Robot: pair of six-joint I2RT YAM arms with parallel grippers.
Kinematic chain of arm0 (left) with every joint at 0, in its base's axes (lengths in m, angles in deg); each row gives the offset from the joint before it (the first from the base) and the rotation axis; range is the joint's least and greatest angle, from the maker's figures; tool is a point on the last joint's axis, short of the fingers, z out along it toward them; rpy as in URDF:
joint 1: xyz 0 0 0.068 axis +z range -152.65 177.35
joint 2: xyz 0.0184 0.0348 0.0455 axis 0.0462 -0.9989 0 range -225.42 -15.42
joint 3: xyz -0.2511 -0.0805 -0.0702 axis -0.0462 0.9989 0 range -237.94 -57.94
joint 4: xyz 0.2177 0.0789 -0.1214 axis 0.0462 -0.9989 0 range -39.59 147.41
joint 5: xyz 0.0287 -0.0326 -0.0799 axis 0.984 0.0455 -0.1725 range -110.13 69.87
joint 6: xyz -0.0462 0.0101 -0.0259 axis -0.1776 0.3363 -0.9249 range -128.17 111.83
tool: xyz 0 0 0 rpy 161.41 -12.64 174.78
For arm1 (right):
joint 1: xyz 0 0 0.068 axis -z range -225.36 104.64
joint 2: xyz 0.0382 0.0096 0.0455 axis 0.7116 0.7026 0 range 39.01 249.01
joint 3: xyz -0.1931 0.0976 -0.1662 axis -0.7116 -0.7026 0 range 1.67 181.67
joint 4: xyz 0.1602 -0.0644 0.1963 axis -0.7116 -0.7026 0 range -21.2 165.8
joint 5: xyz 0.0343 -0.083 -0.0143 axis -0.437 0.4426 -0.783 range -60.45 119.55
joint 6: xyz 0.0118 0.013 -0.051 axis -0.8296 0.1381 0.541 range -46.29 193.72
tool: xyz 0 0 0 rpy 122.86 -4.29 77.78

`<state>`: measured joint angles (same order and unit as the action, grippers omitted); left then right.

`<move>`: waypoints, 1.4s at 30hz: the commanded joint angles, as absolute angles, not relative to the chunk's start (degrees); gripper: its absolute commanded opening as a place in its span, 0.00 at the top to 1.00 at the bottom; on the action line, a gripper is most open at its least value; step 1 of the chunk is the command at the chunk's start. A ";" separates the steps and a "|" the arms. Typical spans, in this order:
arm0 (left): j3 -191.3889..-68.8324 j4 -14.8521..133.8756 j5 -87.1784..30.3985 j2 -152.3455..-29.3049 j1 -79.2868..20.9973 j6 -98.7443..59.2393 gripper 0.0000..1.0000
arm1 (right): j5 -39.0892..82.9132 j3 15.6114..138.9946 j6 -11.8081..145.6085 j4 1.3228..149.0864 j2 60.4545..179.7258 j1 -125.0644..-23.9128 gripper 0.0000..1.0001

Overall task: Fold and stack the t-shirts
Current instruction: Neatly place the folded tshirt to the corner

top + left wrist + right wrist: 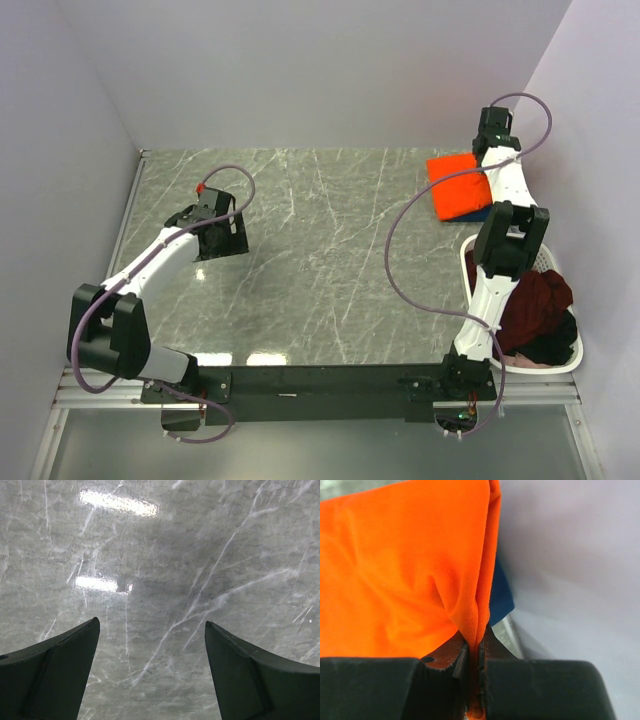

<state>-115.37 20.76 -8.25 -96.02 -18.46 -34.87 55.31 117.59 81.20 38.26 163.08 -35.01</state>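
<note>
"At the far right of the table [320, 260], seen from above, what is done so far?"

"An orange t-shirt [458, 188] lies folded on a navy t-shirt [484, 213], of which only an edge shows. The right gripper [484, 157] sits at the orange one's far edge. That looks like two shirts stacked."

"And what is left?"

"A maroon t-shirt [540, 298] and a black t-shirt [552, 345] lie bunched and unfolded in the white basket [468, 268], beside the right arm. So the task seems roughly half done. The left gripper [222, 238] hangs over bare table, well apart from all cloth."

"What does the left wrist view add?"

"The left gripper [151, 622] has its jaws wide apart, holding nothing. Only marbled table [200, 555] lies below."

"And the right wrist view?"

"The right gripper [481, 650] is pinched tight on a fold of the orange t-shirt [395, 580]. The navy t-shirt [501, 595] peeks out just behind it. The orange one is placed but not yet let go."

"Any brand, label or writing?"

"None can be read in any view. The shirts show plain cloth."
</note>
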 commanded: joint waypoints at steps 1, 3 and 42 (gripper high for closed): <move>-115.25 22.08 -7.82 -96.36 -18.20 -35.33 0.09 | 60.92 115.85 84.17 46.08 163.90 -34.02 1.00; -115.25 22.08 -8.00 -96.89 -18.20 -35.33 0.09 | 62.77 114.88 85.75 48.71 164.77 -33.76 1.00; -115.51 22.34 -7.74 -97.43 -18.20 -35.33 0.09 | 80.89 112.06 84.19 60.60 161.64 -32.97 0.43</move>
